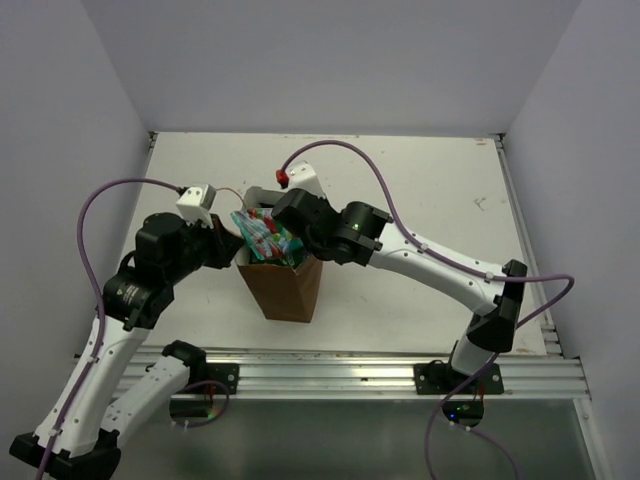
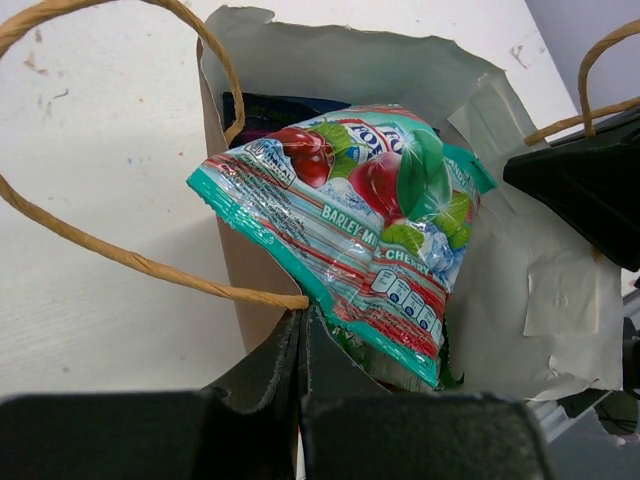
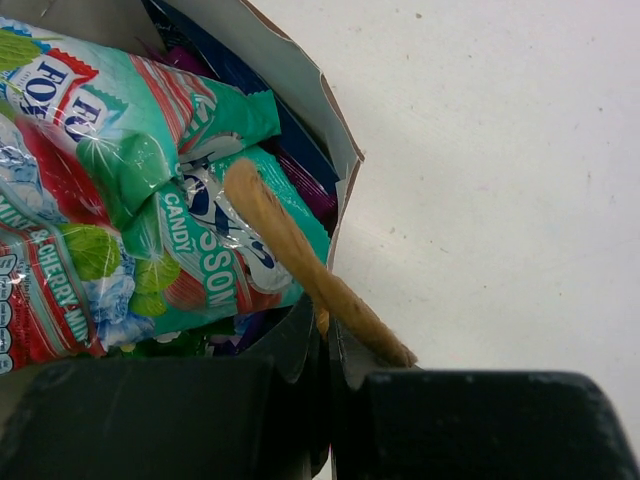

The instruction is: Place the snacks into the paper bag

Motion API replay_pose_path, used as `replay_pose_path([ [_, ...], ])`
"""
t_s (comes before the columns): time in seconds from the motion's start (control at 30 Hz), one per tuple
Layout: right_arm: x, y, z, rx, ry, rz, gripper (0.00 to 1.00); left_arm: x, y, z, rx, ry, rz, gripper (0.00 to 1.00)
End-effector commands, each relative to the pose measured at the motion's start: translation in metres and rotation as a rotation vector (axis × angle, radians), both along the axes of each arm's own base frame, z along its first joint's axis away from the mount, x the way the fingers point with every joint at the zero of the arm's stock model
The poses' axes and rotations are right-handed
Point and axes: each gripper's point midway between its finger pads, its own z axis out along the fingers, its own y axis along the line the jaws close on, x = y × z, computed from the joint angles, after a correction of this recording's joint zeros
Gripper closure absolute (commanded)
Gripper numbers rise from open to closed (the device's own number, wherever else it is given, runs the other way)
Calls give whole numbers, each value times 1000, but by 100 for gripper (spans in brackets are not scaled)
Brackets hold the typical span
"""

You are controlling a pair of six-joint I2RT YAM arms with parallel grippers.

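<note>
The brown paper bag [image 1: 287, 288] stands upright mid-table, full of snacks [image 1: 264, 237]. A teal-and-red cherry-mint packet [image 2: 370, 215] sticks out of the top, with a dark packet behind it. My left gripper [image 2: 303, 318] is shut on the bag's left string handle [image 2: 100, 250]. My right gripper [image 3: 328, 325] is shut on the other handle [image 3: 285, 255]. In the right wrist view, teal candy packets [image 3: 200, 245] lie over blue [image 3: 295, 135] and purple [image 3: 312, 192] ones inside the bag.
White table [image 1: 420, 190] with grey walls on three sides. A metal rail [image 1: 380, 375] runs along the near edge. Purple cables [image 1: 110, 195] loop from both arms. My right gripper's black body [image 2: 590, 175] shows across the bag in the left wrist view.
</note>
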Motion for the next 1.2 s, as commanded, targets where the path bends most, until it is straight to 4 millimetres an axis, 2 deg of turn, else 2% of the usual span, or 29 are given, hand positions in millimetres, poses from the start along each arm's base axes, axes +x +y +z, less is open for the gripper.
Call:
replay_pose_path([
  [0.0,4,-21,51,130,-98,-63,100,12,-30,65,-188,-205,-94,100],
  [0.17,11,-53,57,123,-115,-122,100,17,-48,78,-242,-227,-124,100],
  [0.23,13,-61,53,113,-109,-136,100,19,-52,78,-243,-230,-113,100],
  [0.3,15,-69,52,115,-107,-152,100,16,-66,77,-249,-220,-143,100],
  [0.43,18,-76,33,96,-82,-160,100,12,-82,68,-238,-199,-162,100],
  [0.57,21,-81,5,75,-48,-173,100,15,-80,59,-217,-194,-142,100],
  [0.6,19,-83,-8,52,-30,-173,100,16,-80,57,-214,-193,-141,100],
  [0.67,21,-86,-14,50,-26,-188,63,16,-85,58,-212,-199,-165,100],
  [0.7,20,-88,-11,55,-31,-191,49,16,-86,63,-214,-207,-172,92],
  [0.77,20,-90,1,72,-48,-199,29,17,-87,73,-212,-244,-180,69],
  [0.8,22,-91,18,103,-74,-206,28,18,-87,85,-223,-272,-180,59],
  [0.83,21,-98,30,100,-96,-220,27,18,-88,92,-228,-286,-186,43],
  [0.87,21,-101,40,107,-110,-224,22,19,-90,97,-224,-298,-192,34],
  [0.9,21,-102,62,146,-137,-228,20,19,-90,111,-233,-323,-193,26],
  [0.97,17,-111,75,125,-133,-238,20,19,-90,125,-234,-349,-183,24],
  [1.0,16,-113,97,166,-153,-243,20,21,-84,133,-232,-368,-151,24],
  [1.03,11,-120,98,144,-133,-254,19,19,-79,152,-246,-401,-131,24],
  [1.1,9,-129,113,159,-147,-288,19,21,-63,162,-210,-421,-62,24],
  [1.13,6,-137,111,142,-140,-314,19,26,-42,172,-177,-440,40,24],
  [1.17,4,-142,111,142,-142,-333,19,28,-29,177,-155,-450,101,24],
])
